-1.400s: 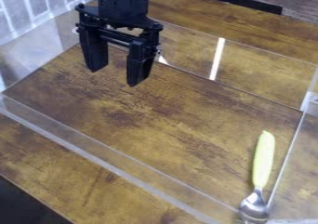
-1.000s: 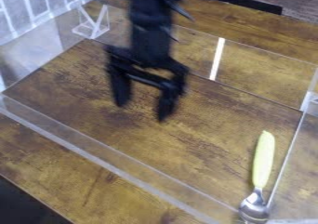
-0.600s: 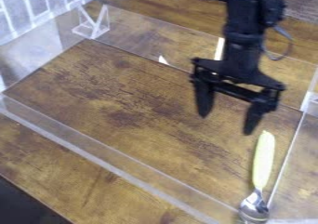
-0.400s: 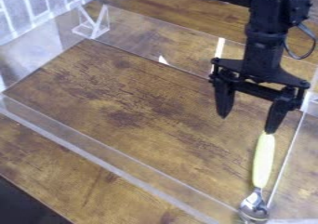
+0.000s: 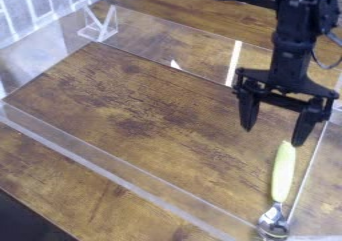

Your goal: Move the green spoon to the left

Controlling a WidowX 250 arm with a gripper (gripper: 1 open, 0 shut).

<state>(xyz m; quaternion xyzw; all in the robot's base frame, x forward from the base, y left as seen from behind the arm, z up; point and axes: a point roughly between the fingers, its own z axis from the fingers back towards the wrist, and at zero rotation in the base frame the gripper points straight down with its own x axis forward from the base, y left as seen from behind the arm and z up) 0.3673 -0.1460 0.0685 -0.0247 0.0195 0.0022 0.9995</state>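
The green spoon (image 5: 282, 172) lies near the right wall of the clear tray, its pale yellow-green handle pointing away from me and its silver bowl (image 5: 274, 221) at the bottom edge of the picture. My black gripper (image 5: 282, 124) hangs pointing straight down just above and behind the handle's far end. Its two fingers (image 5: 251, 111) stand wide apart and hold nothing. The spoon is untouched.
A wooden tabletop (image 5: 147, 105) is fenced by low clear acrylic walls (image 5: 107, 170). The right wall (image 5: 318, 155) runs close beside the spoon. A small clear stand (image 5: 98, 27) sits at the far left corner. A white railing is at the upper left.
The gripper has swept from the tray's far left across to the right side, and now hangs over the spoon's handle end. Its jaws stayed open. The spoon has not moved.
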